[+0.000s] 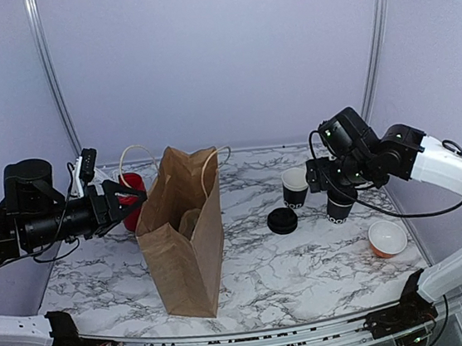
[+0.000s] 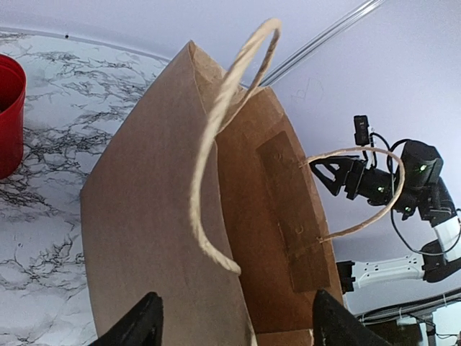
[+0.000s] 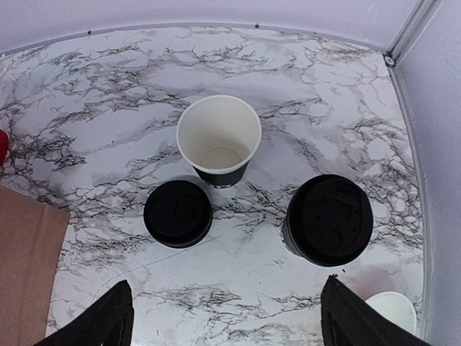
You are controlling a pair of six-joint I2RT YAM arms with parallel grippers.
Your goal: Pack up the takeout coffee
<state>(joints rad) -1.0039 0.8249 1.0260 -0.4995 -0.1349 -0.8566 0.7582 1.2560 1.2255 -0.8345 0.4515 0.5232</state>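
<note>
The takeout coffee [image 3: 329, 219], a small black cup with its black lid fitted, stands on the marble table at the right; it also shows in the top view [image 1: 340, 205]. A second black cup [image 3: 218, 140] stands open and empty beside it, with a loose black lid [image 3: 178, 213] flat on the table. My right gripper [image 3: 227, 317] is open and empty above these, touching nothing. The brown paper bag [image 1: 183, 228] stands open at centre left. My left gripper [image 2: 234, 324] is open, its fingers on either side of the bag's upper edge [image 2: 238, 238].
A red cup [image 1: 133, 192] stands behind the left gripper, beside the bag. A small orange bowl [image 1: 387, 238] sits near the right front. The bag's two cord handles [image 2: 223, 130] stick up. Walls close the table at the back and sides.
</note>
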